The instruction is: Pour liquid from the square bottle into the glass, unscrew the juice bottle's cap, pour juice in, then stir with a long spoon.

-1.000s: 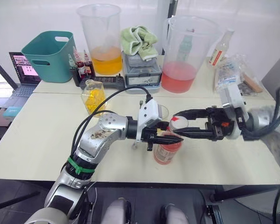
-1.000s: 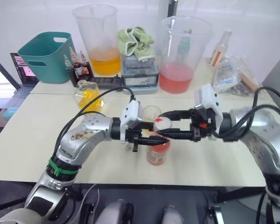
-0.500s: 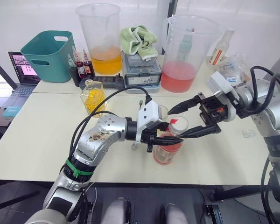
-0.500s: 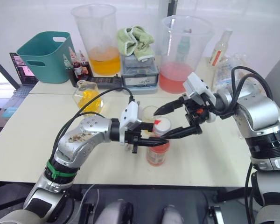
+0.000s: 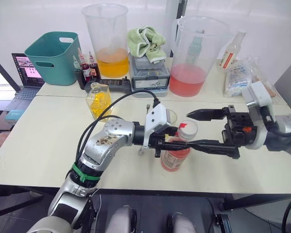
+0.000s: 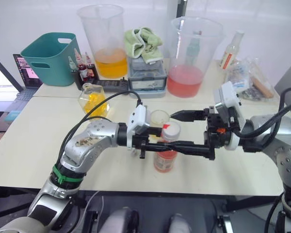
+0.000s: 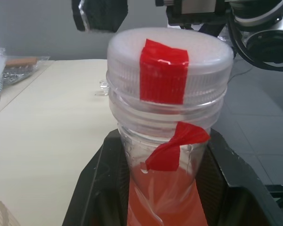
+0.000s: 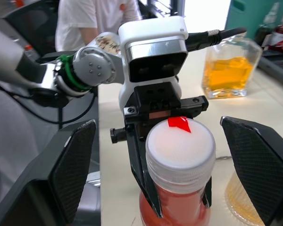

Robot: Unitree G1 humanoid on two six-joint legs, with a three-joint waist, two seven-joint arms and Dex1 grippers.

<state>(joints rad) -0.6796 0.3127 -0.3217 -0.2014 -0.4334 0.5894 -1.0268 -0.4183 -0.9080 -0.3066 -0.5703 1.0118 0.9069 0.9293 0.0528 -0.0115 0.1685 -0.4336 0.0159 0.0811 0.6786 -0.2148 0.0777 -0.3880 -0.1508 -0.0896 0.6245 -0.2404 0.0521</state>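
Right gripper [image 5: 194, 130] back — fingers spread, straddling cap [image 5: 187, 130]; left gripper [image 5: 177, 143] clamps juice bottle [image 5: 174, 156].

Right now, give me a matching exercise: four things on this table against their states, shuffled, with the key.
1. juice bottle
2. juice bottle's cap
3. square bottle
4. right gripper

A. stands alone behind the left arm
B. open, a finger on either side of the cap
C. clamped by the left gripper
D. on the neck, red tape on it

Pairs: 1-C, 2-D, 3-A, 4-B
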